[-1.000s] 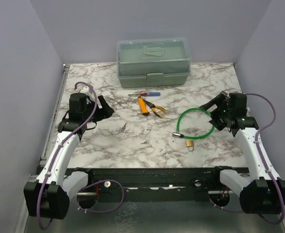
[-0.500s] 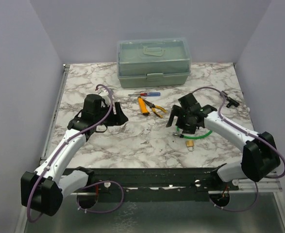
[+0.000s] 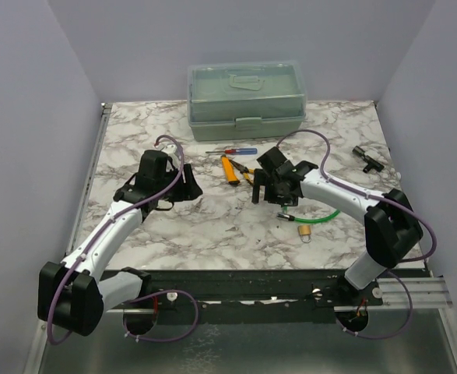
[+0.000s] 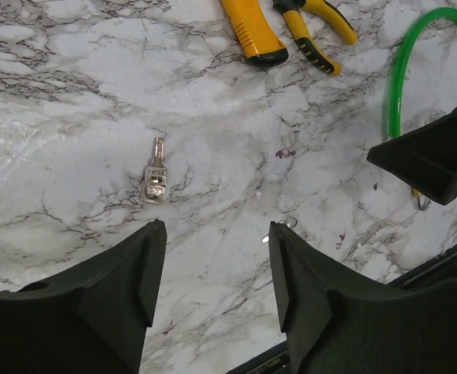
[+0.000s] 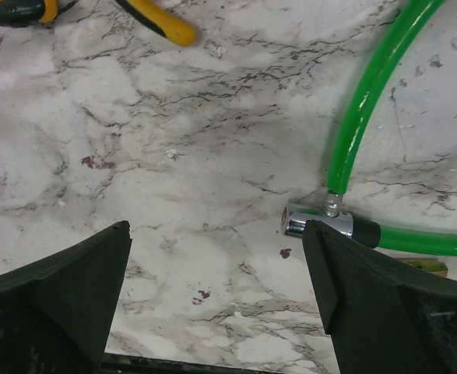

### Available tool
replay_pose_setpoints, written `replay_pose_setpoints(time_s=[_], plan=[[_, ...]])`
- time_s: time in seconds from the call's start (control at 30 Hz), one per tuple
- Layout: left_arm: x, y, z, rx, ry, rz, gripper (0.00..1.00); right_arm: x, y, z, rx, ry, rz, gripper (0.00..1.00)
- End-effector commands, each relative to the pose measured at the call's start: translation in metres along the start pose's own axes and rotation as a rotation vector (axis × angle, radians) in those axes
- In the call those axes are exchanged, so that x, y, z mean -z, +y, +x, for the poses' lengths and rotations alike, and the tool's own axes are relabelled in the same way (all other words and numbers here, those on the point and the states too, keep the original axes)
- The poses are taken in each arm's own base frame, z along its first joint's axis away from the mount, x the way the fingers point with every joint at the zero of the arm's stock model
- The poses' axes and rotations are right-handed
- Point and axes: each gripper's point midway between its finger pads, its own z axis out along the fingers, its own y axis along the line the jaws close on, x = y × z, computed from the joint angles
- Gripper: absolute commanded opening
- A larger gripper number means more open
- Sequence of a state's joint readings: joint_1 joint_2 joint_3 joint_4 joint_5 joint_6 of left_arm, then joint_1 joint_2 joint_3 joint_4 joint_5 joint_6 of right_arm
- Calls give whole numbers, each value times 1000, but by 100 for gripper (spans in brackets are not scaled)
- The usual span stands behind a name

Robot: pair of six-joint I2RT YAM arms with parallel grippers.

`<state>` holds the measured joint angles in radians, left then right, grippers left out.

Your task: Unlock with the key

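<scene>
Since the key (image 4: 155,175) lies flat on the marble table (image 4: 72,93) at eleven o'clock from your left gripper (image 4: 216,238), its fingers spread wide and empty, slide that way and descend astride its narrow sides, leaving the right gripper (image 5: 216,234), likewise spread and empty, near the green cable (image 5: 360,101).

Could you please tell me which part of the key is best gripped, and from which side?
Probably its wider end, the one nearer the camera, taken straight from above. The key lies flat on the table, so no side gives an edge to hook. Closing across its narrow width looks safest. The open left end effector hovers close by, and the key sits just left of its gap.
</scene>
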<state>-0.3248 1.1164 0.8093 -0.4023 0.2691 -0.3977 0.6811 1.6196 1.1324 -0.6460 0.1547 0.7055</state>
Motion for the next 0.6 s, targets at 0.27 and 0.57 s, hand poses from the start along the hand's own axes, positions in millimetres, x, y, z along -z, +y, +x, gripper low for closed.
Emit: replay_pose_setpoints(time_s=[0.27, 0.57], plan=[[-7, -2, -3, -11, -9, -39, 56, -6, -43, -4, 76, -83, 255, 97], [-6, -3, -1, -30, -16, -48, 54, -28, -73, -13, 117, -130, 406, 75]])
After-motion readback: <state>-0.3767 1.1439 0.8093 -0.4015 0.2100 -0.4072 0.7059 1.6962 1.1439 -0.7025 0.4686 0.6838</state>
